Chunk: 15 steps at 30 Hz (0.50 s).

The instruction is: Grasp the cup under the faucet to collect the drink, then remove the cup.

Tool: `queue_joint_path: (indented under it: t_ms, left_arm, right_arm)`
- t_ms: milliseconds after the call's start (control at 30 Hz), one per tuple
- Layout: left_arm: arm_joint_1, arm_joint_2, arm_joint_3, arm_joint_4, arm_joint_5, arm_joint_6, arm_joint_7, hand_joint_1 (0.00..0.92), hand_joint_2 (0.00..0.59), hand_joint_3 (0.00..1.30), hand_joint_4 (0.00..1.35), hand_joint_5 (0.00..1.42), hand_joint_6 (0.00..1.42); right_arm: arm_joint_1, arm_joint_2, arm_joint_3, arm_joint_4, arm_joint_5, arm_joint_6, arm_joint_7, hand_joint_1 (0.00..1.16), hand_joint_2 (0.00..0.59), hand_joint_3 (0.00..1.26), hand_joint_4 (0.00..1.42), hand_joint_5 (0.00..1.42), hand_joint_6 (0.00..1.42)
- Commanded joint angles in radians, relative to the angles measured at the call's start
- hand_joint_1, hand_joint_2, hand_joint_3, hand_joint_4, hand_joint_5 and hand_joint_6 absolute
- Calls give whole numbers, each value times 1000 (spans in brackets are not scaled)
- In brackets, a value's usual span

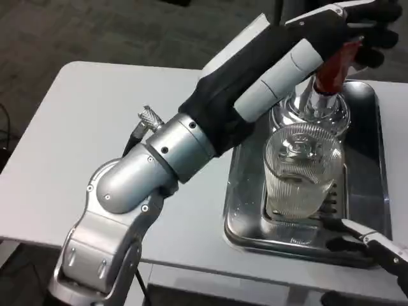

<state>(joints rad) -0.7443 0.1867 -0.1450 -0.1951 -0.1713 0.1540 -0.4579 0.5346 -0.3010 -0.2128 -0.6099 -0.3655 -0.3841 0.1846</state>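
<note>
My left hand (pixel 347 32) reaches over the tray (pixel 245 210) to the tap handle (pixel 335 67) behind the cup (pixel 299 172). The cup stands in the tray, below that hand. My right hand (pixel 376 245) lies at the tray's near right corner.

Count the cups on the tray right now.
1: a ribbed clear cup stands on the metal tray under the faucet. The left forearm may hide others.

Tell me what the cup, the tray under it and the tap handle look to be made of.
Cup: clear glass or hard plastic, ribbed; the tray shows through its walls, so which one stays open.
Tray: polished metal, likely stainless steel, going by its mirror-like reflections and rolled rim.
Tap handle: glossy red, probably plastic, held by the left hand.
</note>
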Motion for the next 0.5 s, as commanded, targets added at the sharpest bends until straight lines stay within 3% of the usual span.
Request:
queue_joint_path:
  t_ms: [33, 500]
  left_arm:
    - [18, 20, -16, -33, 21, 7, -19, 5, 13, 272, 293, 309, 195]
    - [17, 59, -72, -108, 79, 19, -42, 0, 21, 321, 344, 324, 195]
  right_arm:
    - [2, 20, -1, 17, 23, -4, -27, 565, 317, 202, 289, 264, 196]
    - [10, 19, -23, 30, 59, -14, -29, 572, 317, 195, 290, 271, 212]
